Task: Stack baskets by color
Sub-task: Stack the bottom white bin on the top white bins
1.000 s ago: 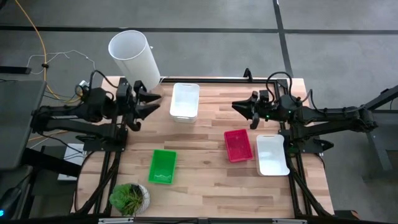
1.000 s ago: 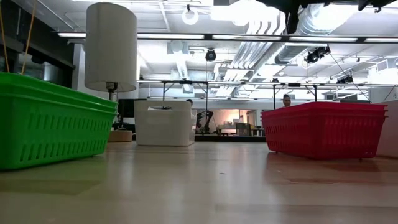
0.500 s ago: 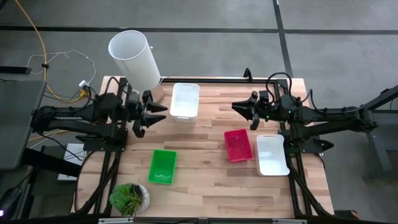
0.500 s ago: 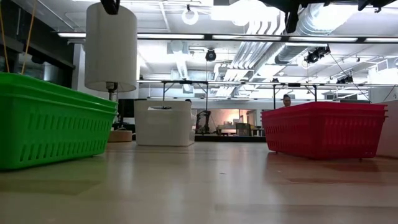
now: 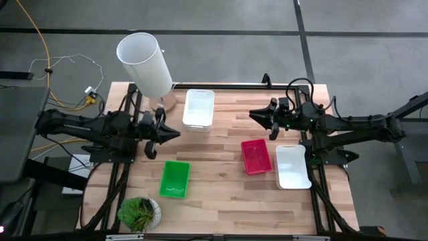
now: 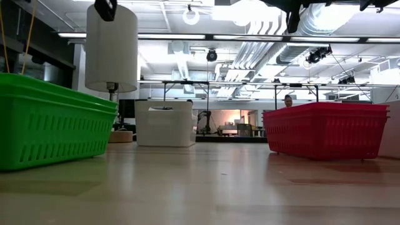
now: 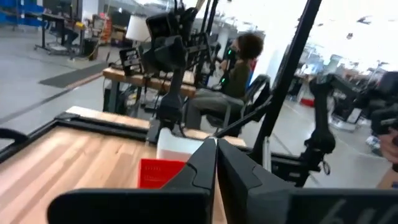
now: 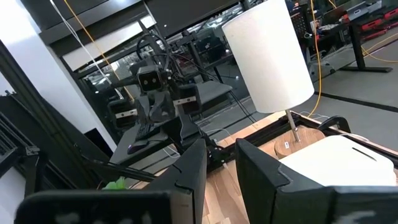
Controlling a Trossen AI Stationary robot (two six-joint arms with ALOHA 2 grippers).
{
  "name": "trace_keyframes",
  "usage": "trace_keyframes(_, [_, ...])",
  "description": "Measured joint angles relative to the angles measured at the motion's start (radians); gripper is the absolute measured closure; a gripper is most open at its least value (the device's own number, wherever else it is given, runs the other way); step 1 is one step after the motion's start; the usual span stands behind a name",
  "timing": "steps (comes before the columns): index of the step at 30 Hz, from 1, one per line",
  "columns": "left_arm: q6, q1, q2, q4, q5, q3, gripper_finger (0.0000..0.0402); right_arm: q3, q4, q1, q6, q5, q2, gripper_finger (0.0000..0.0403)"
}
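Observation:
Baskets rest bottom down on the wooden table: a white one [image 5: 199,108] at the far middle, a green one [image 5: 175,179] near left, a red one [image 5: 255,155] right of centre, and another white one [image 5: 293,166] beside it. In the low view the red [image 6: 325,130] and green [image 6: 53,122] baskets show layered rims. My left gripper [image 5: 176,132] is shut, hanging level above the table's left side, between the far white basket and the green one, touching nothing. My right gripper [image 5: 253,115] hangs level above the table's right half, slightly open with nothing between its fingers [image 8: 186,168].
A tall white cylinder lamp [image 5: 144,63] stands at the far left corner, and a small potted plant [image 5: 139,213] at the near left corner. Bare wood lies across the table's middle. Beyond the table, a person sits in the room [image 7: 239,68].
My left gripper has swung from beside the lamp toward the table's near edge and sunk lower. Its fingers, spread wide a second ago, have shut on nothing. The baskets have stayed where they were.

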Motion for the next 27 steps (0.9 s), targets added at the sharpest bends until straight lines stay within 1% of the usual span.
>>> trace_keyframes(4, [-0.016,-0.009,-0.035,0.040,-0.001,-0.052,0.0401,0.000,0.000,0.000,0.000,-0.003,0.000,0.0329])
trace_keyframes(10, [0.023,0.009,-0.098,0.036,-0.003,-0.058,0.0401,0.000,0.000,0.000,0.003,-0.003,0.000,0.0329])
trace_keyframes(14, [0.024,0.020,-0.128,0.026,-0.003,-0.058,0.0401,0.010,-0.008,0.001,0.112,-0.010,0.000,0.0329])
trace_keyframes(16, [0.015,0.020,-0.136,0.009,-0.003,-0.058,0.0401,0.055,-0.058,0.017,0.157,-0.027,0.010,0.0329])
trace_keyframes(18, [-0.001,0.020,-0.138,-0.003,-0.003,-0.058,0.0401,0.131,-0.219,0.053,0.186,-0.036,0.027,0.0329])
trace_keyframes(22, [-0.029,0.020,-0.138,-0.012,-0.003,-0.058,0.0401,0.337,-0.732,0.146,0.257,-0.041,0.105,0.0329])
trace_keyframes(25, [-0.036,0.020,-0.138,-0.014,-0.004,-0.058,0.0401,0.459,-1.054,0.222,0.405,-0.033,0.178,0.0329])
trace_keyframes(27, [-0.037,0.020,-0.138,-0.014,-0.012,-0.058,0.0401,0.506,-1.202,0.280,0.529,-0.024,0.225,0.0325])
